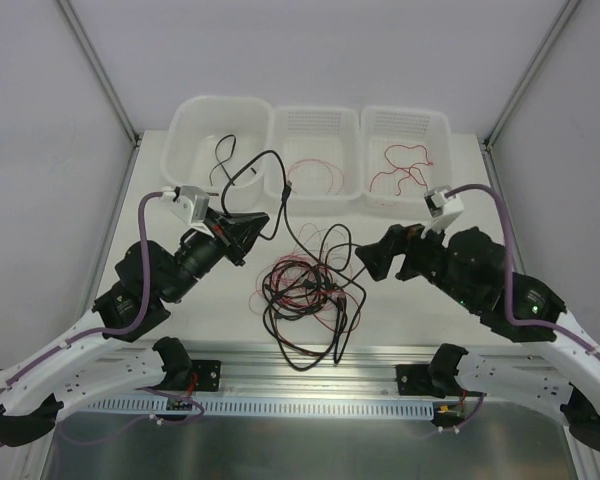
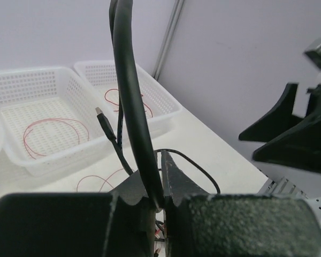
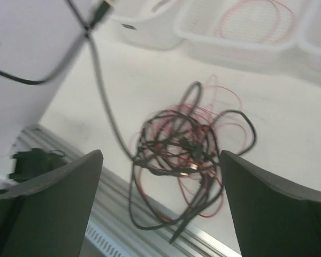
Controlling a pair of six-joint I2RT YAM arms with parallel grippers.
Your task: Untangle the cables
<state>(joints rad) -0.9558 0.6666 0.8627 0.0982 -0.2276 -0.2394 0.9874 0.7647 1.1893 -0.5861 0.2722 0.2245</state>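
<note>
The left tool (image 1: 248, 236) is clenched on a black cable (image 2: 129, 80), holding it up off the desk (image 1: 410, 320). The other cables (image 1: 310, 295) lie knotted mid-desk. The right tool (image 1: 368, 260) hangs spread wide, just right of them.

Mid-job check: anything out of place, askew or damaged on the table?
Nothing looks spilled or visibly damaged. One oddity: the black cable clamped by the left gripper arcs up in the air while its other run trails into the knotted pile, so it isn't free. The right gripper is open and empty.
</note>
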